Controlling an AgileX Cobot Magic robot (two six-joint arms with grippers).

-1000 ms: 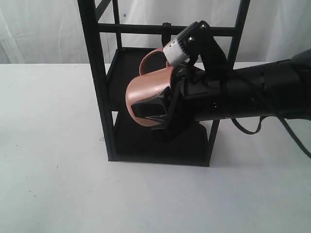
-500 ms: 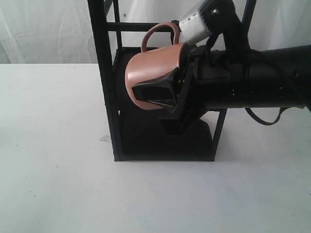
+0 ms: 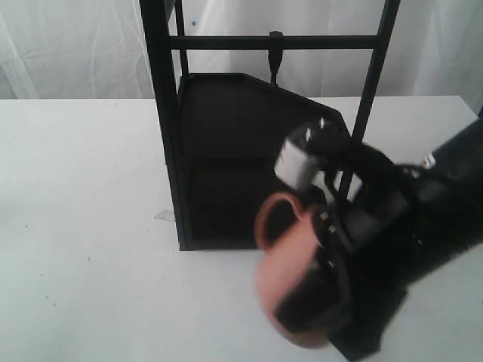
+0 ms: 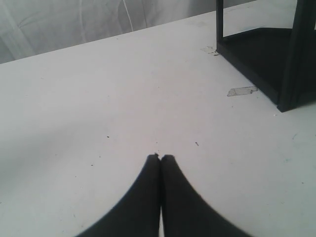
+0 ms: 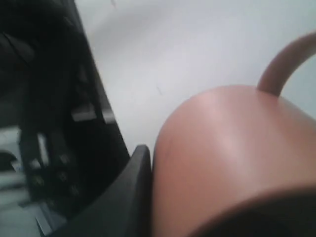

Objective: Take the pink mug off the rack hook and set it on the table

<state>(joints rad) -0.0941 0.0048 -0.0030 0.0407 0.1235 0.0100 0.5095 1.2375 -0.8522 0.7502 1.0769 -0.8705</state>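
Observation:
The pink mug (image 3: pixel 290 283) is off the rack hook (image 3: pixel 275 53) and hangs low in front of the rack (image 3: pixel 226 151), over the table (image 3: pixel 83 226), handle up. My right gripper (image 3: pixel 317 302) is shut on its body; one dark finger (image 5: pixel 131 192) presses the mug (image 5: pixel 232 163) in the right wrist view. The picture is blurred by motion, so I cannot tell whether the mug touches the table. My left gripper (image 4: pixel 160 157) is shut with nothing in it, well above the table (image 4: pixel 98 98), away from the rack (image 4: pixel 291 59).
The tall rack's front post (image 3: pixel 162 121) and base stand just behind the mug. A scrap of tape (image 4: pixel 242 91) lies by the rack's foot. White curtain closes the back.
My right gripper has lifted the mug's handle off the hook, then swung the mug down and forward out of the rack, toward the table's near edge. The hook now hangs bare.

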